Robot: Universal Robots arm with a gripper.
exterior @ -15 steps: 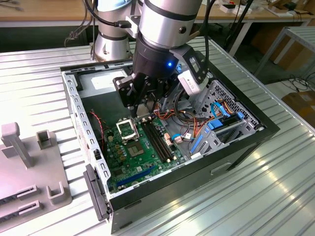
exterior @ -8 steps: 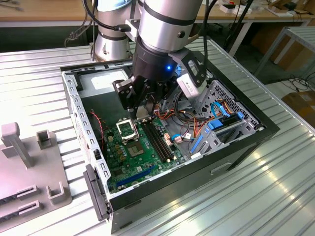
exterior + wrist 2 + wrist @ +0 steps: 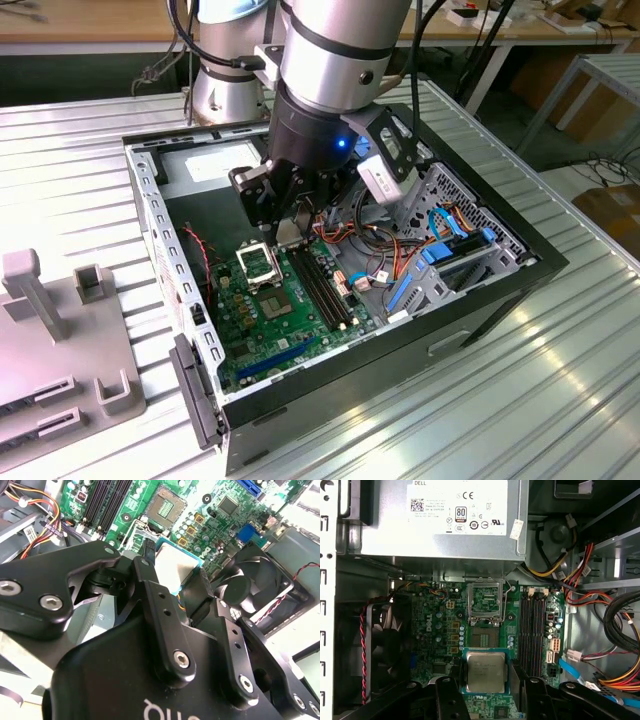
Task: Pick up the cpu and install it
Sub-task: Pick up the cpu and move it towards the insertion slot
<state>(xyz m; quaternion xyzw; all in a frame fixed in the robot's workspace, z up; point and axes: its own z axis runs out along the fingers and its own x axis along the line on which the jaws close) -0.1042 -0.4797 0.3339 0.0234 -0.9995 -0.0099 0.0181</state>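
Observation:
The cpu (image 3: 485, 671), a flat square chip with a silver-grey top and green rim, sits between my gripper's (image 3: 485, 682) two black fingers (image 3: 448, 692), which are shut on its opposite edges. It hangs level above the green motherboard (image 3: 440, 630), a short way off from the socket (image 3: 484, 637), whose metal frame (image 3: 486, 600) stands open. In the second wrist view the cpu (image 3: 172, 565) shows between the fingers (image 3: 150, 587), with the socket (image 3: 165, 505) beyond it. In the exterior view my gripper (image 3: 290, 232) is lowered into the open computer case (image 3: 150, 220), just beside the socket (image 3: 258, 262).
A grey power supply (image 3: 435, 515) lies beyond the socket. A black fan (image 3: 385, 640) with a red wire is on one side, memory slots (image 3: 532, 635) and bundled cables (image 3: 600, 605) on the other. A grey fixture (image 3: 60, 340) stands at the exterior view's left.

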